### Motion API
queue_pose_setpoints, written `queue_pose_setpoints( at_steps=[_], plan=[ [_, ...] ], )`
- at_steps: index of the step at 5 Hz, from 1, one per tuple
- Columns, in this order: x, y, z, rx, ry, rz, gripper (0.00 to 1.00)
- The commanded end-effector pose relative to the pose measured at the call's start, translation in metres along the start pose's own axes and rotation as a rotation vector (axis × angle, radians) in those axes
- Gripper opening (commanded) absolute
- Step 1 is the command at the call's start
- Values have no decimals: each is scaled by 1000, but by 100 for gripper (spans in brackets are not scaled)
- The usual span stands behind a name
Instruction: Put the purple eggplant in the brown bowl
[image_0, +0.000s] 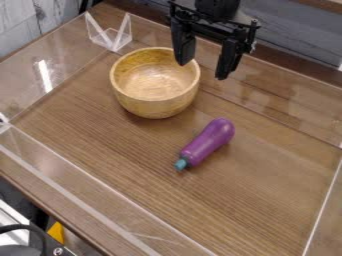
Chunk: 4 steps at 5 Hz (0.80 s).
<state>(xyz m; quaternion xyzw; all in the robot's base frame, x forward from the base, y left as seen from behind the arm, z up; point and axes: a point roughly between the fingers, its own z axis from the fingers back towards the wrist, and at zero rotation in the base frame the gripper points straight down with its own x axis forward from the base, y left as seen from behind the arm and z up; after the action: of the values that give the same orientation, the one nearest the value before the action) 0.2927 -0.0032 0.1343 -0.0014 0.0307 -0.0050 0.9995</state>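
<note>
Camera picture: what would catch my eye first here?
Probably the purple eggplant, lying on the wooden table right of center, its teal tip toward the camera. Behind it to the left sits an empty brown bowl. A black claw hangs open just above the bowl's right rim, holding nothing.

I see my gripper (203, 56) hanging over the table's (94, 160) far edge, fingers spread wide and empty, beside the brown bowl's (155, 83) right rim. The purple eggplant (207, 143) lies apart, just right of center, its teal stem pointing at the near edge.
</note>
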Motion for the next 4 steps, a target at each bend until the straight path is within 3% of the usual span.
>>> queue_pose_setpoints(
  at_steps=[1, 3, 4],
  plan=[
    [-6, -11, -7, -5, 13, 37, 100],
    [-3, -19, -14, -18, 18, -10, 100],
    [-3, -21, -27, -17, 25, -51, 100]
  ],
)
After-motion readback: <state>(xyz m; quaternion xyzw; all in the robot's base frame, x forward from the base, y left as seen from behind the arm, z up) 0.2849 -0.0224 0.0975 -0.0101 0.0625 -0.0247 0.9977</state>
